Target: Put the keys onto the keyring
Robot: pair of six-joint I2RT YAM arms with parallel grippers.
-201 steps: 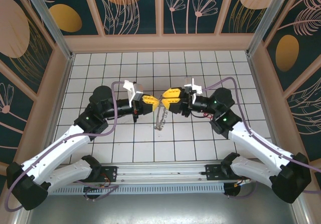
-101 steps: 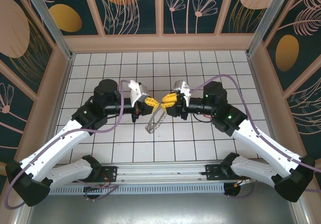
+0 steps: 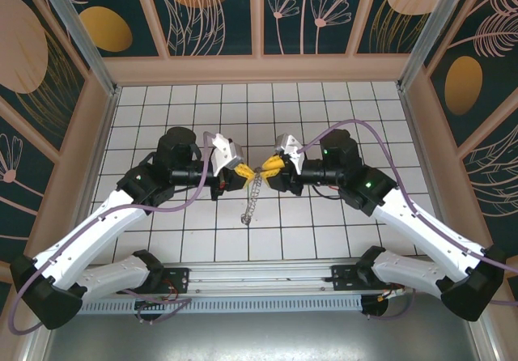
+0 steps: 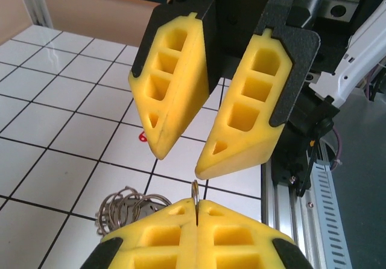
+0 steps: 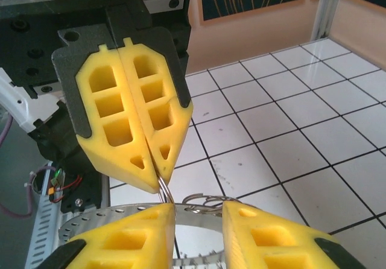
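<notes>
Where my two sets of yellow tips meet above the tiles, my left gripper (image 4: 196, 207) is clamped tight on a thin wire loop of the keyring (image 3: 254, 191), which hangs edge-on just below. My right gripper (image 5: 196, 215) faces it, fingers parted, the ring's wire rising between them.

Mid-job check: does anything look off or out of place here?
The keyring hangs askew, edge-on, pinched by its thin wire in the shut left gripper. The right gripper faces it, open, gripping nothing. A small red speck on the tile below may be the key's tag; too small to be sure.
</notes>
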